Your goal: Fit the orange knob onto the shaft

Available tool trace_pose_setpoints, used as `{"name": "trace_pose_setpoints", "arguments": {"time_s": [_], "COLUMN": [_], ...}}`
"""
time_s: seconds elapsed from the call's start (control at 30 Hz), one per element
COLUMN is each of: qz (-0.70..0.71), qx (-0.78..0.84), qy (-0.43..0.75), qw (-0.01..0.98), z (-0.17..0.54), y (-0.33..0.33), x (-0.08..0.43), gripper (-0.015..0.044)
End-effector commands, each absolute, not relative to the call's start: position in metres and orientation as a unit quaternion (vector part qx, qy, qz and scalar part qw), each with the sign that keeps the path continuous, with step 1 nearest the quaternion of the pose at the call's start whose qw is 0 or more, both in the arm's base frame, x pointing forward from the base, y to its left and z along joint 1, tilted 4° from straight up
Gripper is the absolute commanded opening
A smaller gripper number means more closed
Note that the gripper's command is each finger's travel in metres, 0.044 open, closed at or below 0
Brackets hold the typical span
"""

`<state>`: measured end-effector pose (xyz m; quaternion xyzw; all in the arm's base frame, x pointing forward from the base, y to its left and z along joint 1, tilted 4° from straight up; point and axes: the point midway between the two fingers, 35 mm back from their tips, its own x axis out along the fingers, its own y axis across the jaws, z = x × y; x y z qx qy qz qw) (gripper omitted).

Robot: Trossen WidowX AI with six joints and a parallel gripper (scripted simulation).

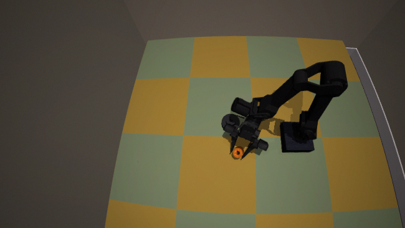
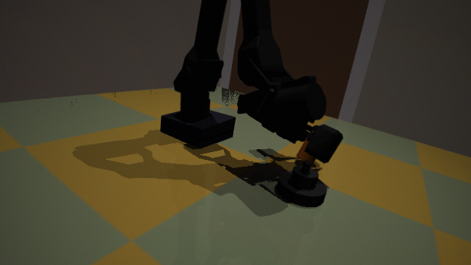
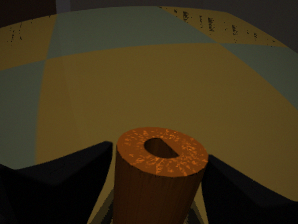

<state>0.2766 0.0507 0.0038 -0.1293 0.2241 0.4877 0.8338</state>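
Observation:
The orange knob [image 1: 237, 156] [image 2: 304, 153] [image 3: 155, 195] is off the pedestal, with its holed end facing up. In the wrist view the flat side of its D-shaped hole is at the upper right. My gripper [image 1: 237, 155] [image 3: 157, 156] is open around the knob, one finger on each side; a thin gap shows at the left finger, and the right one looks very close or touching. The dark round pedestal [image 1: 225, 121] [image 2: 303, 198] stands beside the gripper, with its bare shaft [image 2: 306, 168] pointing up. In the exterior view the gripper hides part of the knob, and its underside is unclear.
The arm's square base [image 1: 297, 146] [image 2: 199, 131] stands to the right of the knob in the top view. The gripper body hangs low close to the pedestal and partly covers it in that view. The floor is checkered, and the arm's shadow lies across it.

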Motion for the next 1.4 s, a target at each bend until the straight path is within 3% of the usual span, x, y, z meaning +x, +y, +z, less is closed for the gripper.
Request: {"name": "trace_pose_setpoints", "arguments": {"time_s": [0.0, 0.7, 0.93, 1.17, 1.37], "qz": [0.488, 0.488, 0.488, 0.488, 0.488], "qx": [-0.127, -0.127, -0.127, -0.128, -0.129], "qy": [0.223, 0.223, 0.223, 0.223, 0.223], "qw": [0.834, 0.834, 0.834, 0.834, 0.834], "z": [0.004, 0.004, 0.004, 0.011, 0.077], "y": [0.051, 0.051, 0.051, 0.051, 0.055], "x": [0.277, 0.277, 0.277, 0.278, 0.281], "gripper": [0.026, 0.026, 0.044, 0.044, 0.044]}}
